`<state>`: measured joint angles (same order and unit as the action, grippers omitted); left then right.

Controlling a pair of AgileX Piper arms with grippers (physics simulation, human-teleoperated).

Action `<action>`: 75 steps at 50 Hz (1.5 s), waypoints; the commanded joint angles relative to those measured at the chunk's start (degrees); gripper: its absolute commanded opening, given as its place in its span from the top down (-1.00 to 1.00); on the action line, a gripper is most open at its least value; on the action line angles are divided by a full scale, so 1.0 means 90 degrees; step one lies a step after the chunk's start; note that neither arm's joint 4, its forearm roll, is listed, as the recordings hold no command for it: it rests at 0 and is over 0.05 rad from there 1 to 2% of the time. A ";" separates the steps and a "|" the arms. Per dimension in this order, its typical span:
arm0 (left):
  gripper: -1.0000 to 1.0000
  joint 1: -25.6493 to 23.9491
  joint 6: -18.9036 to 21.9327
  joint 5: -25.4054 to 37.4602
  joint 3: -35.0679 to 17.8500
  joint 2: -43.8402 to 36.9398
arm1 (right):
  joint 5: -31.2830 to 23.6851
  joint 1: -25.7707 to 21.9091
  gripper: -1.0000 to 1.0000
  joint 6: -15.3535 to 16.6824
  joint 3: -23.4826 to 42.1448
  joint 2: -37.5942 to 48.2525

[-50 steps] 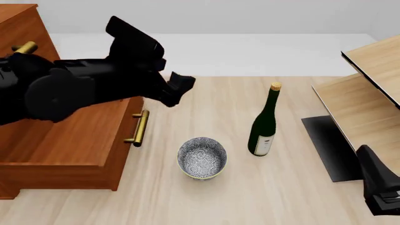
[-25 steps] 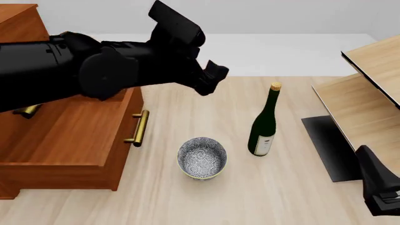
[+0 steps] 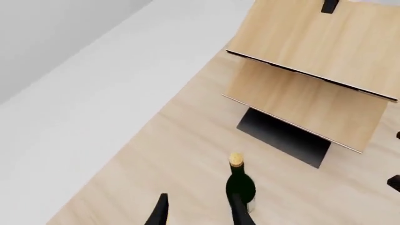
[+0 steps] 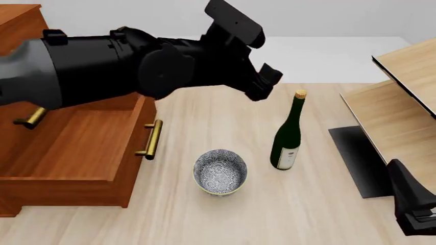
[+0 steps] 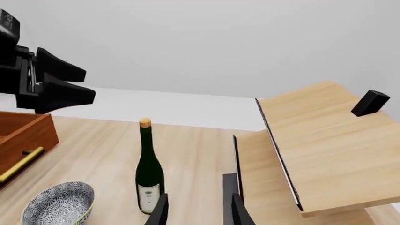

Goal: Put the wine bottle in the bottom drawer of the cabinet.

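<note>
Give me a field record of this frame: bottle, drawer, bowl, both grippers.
bottle: upright on the table, corked, not held
drawer: pulled open, nothing visible inside
bowl: on the table between drawer and bottle
left gripper: open, in the air just left of the bottle's neck
right gripper: open, low at the near right, away from the bottle

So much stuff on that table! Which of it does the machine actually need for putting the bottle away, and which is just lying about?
Needed for the job:
- wine bottle, standing upright on the table
- bottom drawer, pulled open
- cabinet
- left hand, open, near the bottle's top

Just lying about:
- patterned bowl
- pale wooden shelf unit
</note>
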<state>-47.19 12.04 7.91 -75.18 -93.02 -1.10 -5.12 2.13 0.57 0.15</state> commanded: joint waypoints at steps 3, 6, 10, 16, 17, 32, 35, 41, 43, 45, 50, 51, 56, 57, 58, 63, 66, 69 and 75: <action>-1.00 -0.0292 0.0079 0.0094 -0.0675 -0.0537 | -0.0011 -0.0008 -1.00 -0.0002 -0.0006 0.0000; -1.00 -0.0344 0.0041 0.0151 -0.0858 -0.0642 | -0.0011 -0.0011 -1.00 -0.0008 -0.0011 0.0000; -1.00 -0.0407 0.0031 0.0185 -0.1031 -0.0772 | -0.0009 -0.0024 -1.00 -0.0008 -0.0012 0.0006; -1.00 -0.0496 -0.0015 0.0169 -0.1219 -0.0946 | -0.0011 -0.0032 -1.00 -0.0013 -0.0019 0.0007; -1.00 -0.0495 -0.0013 0.0176 -0.1258 -0.0986 | -0.0011 -0.0038 -1.00 -0.0003 -0.0021 0.0007; -1.00 -0.0500 -0.0059 0.0049 -0.1599 -0.1457 | -0.0011 -0.0026 -1.00 -0.0037 -0.0035 0.0016; -1.00 -0.0499 -0.0062 -0.0020 -0.1596 -0.1504 | -0.0016 -0.0026 -1.00 -0.0046 -0.0038 0.0017; -1.00 -0.0544 -0.0127 -0.0098 -0.1586 -0.1577 | -0.0016 -0.0032 -1.00 -0.0055 -0.0041 0.0026; -1.00 -0.0548 -0.0144 -0.0142 -0.1575 -0.1604 | -0.0020 -0.0033 -1.00 -0.0058 -0.0041 0.0026; -1.00 -0.0581 -0.0160 -0.0171 -0.1550 -0.1622 | -0.0024 -0.0031 -1.00 -0.0061 -0.0041 0.0023; -1.00 -0.0632 -0.0204 -0.0258 -0.1480 -0.1682 | -0.0022 -0.0033 -1.00 -0.0053 -0.0043 0.0027; -1.00 -0.0680 -0.0185 -0.0282 -0.1449 -0.1697 | -0.0017 -0.0036 -1.00 -0.0054 -0.0044 0.0033; -1.00 -0.0687 -0.0253 -0.0316 -0.1464 -0.1761 | -0.0025 -0.0042 -1.00 -0.0058 -0.0046 0.0030; -1.00 -0.0697 -0.0233 -0.0331 -0.1447 -0.1784 | -0.0020 -0.0045 -1.00 -0.0056 -0.0046 0.0037; -1.00 -0.0692 -0.0238 -0.0355 -0.1439 -0.1797 | -0.0020 -0.0053 -1.00 -0.0054 -0.0046 0.0037; -1.00 -0.0657 -0.0267 -0.0438 -0.1414 -0.1861 | -0.0037 -0.0057 -1.00 -0.0060 -0.0047 0.0025; -1.00 -0.0670 -0.0311 -0.0476 -0.1384 -0.1868 | -0.0039 -0.0062 -1.00 -0.0057 -0.0047 0.0026; -1.00 -0.0678 -0.0318 -0.0547 -0.1330 -0.1900 | -0.0045 -0.0072 -1.00 -0.0056 -0.0047 0.0022; -1.00 -0.0644 -0.0341 -0.0653 -0.1259 -0.2006 | -0.0055 -0.0075 -1.00 -0.0045 -0.0049 0.0019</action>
<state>-53.13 9.41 3.51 -87.42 -109.86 -1.49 -5.67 1.66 0.15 0.35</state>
